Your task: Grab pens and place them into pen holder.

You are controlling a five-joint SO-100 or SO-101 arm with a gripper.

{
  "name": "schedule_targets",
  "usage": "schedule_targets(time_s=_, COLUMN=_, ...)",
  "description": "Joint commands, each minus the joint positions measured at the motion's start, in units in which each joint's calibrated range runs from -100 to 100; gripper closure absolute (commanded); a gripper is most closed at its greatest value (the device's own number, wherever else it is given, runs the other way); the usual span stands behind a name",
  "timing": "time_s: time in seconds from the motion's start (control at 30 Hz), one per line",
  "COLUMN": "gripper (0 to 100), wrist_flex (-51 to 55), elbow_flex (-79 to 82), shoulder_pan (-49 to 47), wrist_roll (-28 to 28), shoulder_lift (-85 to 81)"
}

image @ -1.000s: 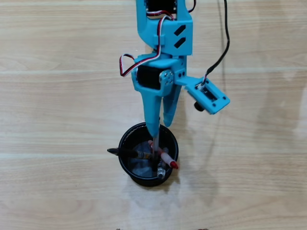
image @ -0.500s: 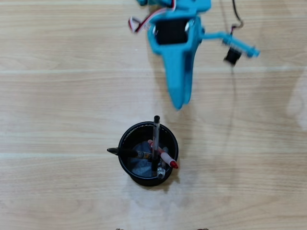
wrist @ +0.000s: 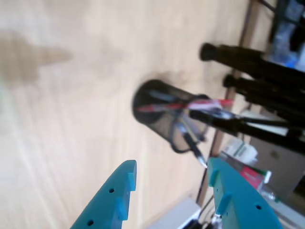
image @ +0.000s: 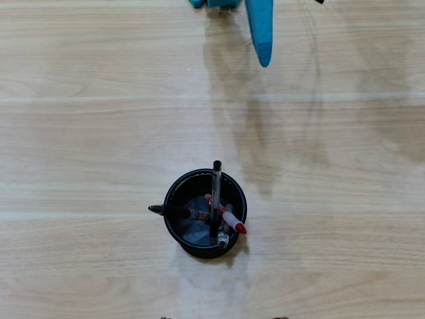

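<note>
Pen holder (image: 205, 213) upright on the wooden surface (image: 80, 153), lower centre of overhead view. Four pens inside, crossed and leaning on the rim: black pen (image: 174, 211) lying nearly across the mouth, tip poking past the left rim; red and clear pen (image: 229, 220) angled to the right rim; one clear pen with black cap (image: 216, 178) sticking out over the far rim; fourth pen (image: 222, 239) at the near rim, details too small to tell. No loose pens visible on the surface.

Gripper (wrist: 171, 183) empty in wrist view, fingers (wrist: 116, 193) spread wide with a clear gap. Only a blue fingertip (image: 261, 30) showing at top edge of overhead view, well apart from the holder. Wrist view blurred; dark tripod legs (wrist: 248, 59) beyond the holder.

Task judged essentially done. Risks from here: black pen sits shallow and nearly flat, so any bump to the holder or surface could tip it out. Holder light-looking; a low return pass could catch a protruding pen end and topple the lot.
</note>
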Motion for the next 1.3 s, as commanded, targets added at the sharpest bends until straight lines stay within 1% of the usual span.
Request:
schedule_targets(time_s=0.0, gripper=82, wrist_flex=-13.45, elbow_flex=38.88, shoulder_pan=-0.13, wrist_roll=0.46, shoulder_lift=-19.8)
schedule_targets(time_s=0.1, gripper=82, wrist_flex=-19.46, elbow_flex=57.62, shoulder_pan=0.27, wrist_roll=0.15, shoulder_lift=-29.77)
schedule_targets(time_s=0.2, gripper=82, wrist_flex=-20.41, elbow_flex=71.56, shoulder_pan=0.51, wrist_roll=0.15, shoulder_lift=-38.06)
schedule_targets(time_s=0.33, gripper=82, wrist_flex=-20.75, elbow_flex=82.34, shoulder_pan=1.24, wrist_roll=0.15, shoulder_lift=-48.2)
schedule_targets(time_s=0.4, gripper=82, wrist_flex=-20.15, elbow_flex=86.32, shoulder_pan=3.26, wrist_roll=0.2, shoulder_lift=-53.19)
schedule_targets(time_s=0.5, gripper=82, wrist_flex=-16.88, elbow_flex=94.83, shoulder_pan=6.4, wrist_roll=0.2, shoulder_lift=-61.64)
schedule_targets(time_s=0.63, gripper=82, wrist_flex=-7.09, elbow_flex=97.46, shoulder_pan=9.22, wrist_roll=0.46, shoulder_lift=-74.58)
schedule_targets(time_s=0.7, gripper=82, wrist_flex=-4.85, elbow_flex=98.99, shoulder_pan=10.03, wrist_roll=0.62, shoulder_lift=-81.51)
schedule_targets(time_s=1.27, gripper=82, wrist_flex=-4.59, elbow_flex=98.45, shoulder_pan=10.03, wrist_roll=0.31, shoulder_lift=-79.06)
